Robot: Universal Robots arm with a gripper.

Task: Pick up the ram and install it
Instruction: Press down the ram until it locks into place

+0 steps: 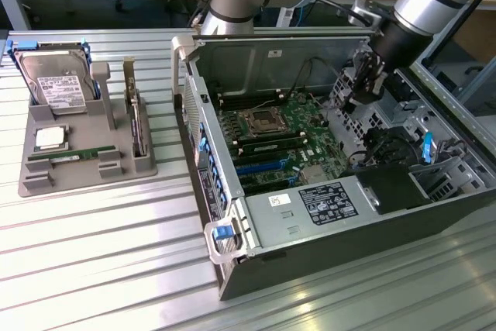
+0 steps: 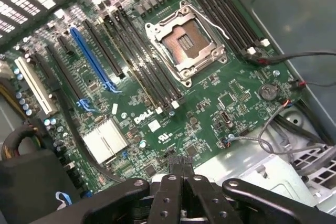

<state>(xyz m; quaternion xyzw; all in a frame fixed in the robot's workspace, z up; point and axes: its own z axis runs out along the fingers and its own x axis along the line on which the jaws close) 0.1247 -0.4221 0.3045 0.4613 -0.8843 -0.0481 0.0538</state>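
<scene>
Green stick, the ram (image 1: 68, 156), lies flat in a slot at the front of the grey holder tray (image 1: 27, 184), lower left of the exterior frame, with its long axis running roughly left to right across the picture. We note the silver processor chip (image 1: 49, 139) just behind it and the hard drive (image 1: 56, 87) standing further back in the same tray.

The claw (image 1: 361, 87) hangs over the open computer case (image 1: 232, 277), upper right of the exterior frame, well apart from the ram. From the claw the ram lies toward the exterior view's left and a little nearer the camera, with the case's side wall between the two. Only one arm here, so no choice of which reaches.

Claw state: in the wrist view the black fingers (image 2: 167, 198) stand pressed together (nothing between them that we can see), and below them sits the motherboard (image 2: 210, 93) with its bare processor socket (image 2: 185, 43) and the rows of long black memory slots (image 2: 142, 56).

Ram untouched in its tray on the ribbed metal worktop (image 1: 101, 261); nothing picked up as things stand.
</scene>
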